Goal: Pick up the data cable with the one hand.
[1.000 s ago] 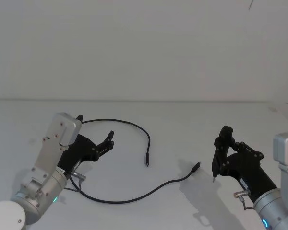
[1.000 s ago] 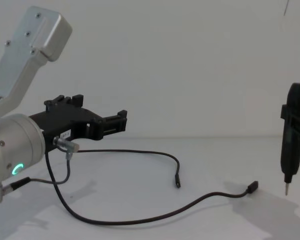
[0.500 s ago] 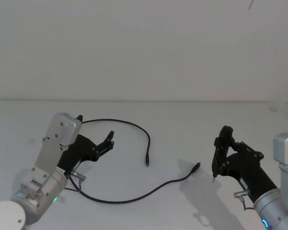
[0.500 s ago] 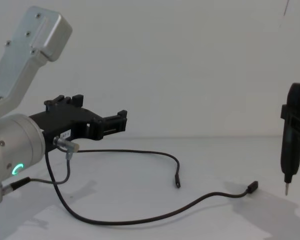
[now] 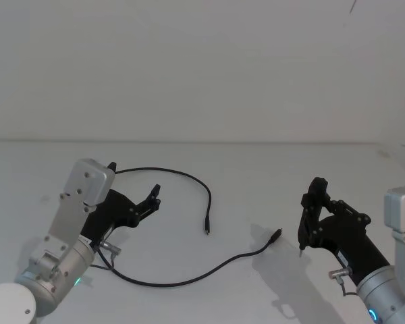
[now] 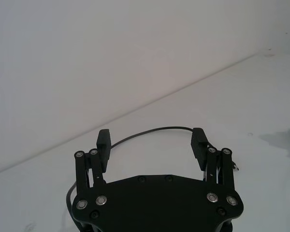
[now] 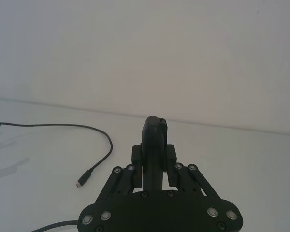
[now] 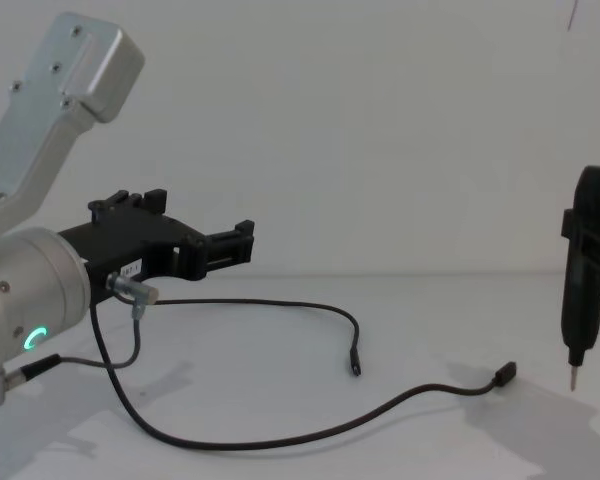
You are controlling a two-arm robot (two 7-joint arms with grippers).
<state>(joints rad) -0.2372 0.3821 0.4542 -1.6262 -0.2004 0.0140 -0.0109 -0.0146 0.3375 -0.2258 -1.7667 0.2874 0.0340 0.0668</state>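
The left pincer (image 5: 133, 179) hangs with its jaws spread wide and nothing between them, exactly where it was a second ago. Across the last second neither arm, cable nor tool has shifted at all. In my judgement the approach has paused short of the target and the grasp has not begun.

The data cable (image 5: 189, 280) lies flat on the white surface (image 5: 256, 162), untouched. One run arcs out from under this pincer, passes just beyond its fingertips (image 6: 199, 140) in the left wrist view, and ends in a plug (image 5: 206, 228) ahead of it, towards the other arm. A second run comes out from beneath its wrist and sweeps away to another plug (image 5: 276, 235), well apart from the left pincer and near the right one.

The right pincer (image 7: 153, 159) is pressed together on a slim pen-like tool (image 8: 580, 290), held tip down clear of the surface, and looks parked.

With the arc lying beyond the fingertips, the pincer likely needs to reach forward as it lowers and press together. Being thin and limp, the cable could slip out of a shallow grip.
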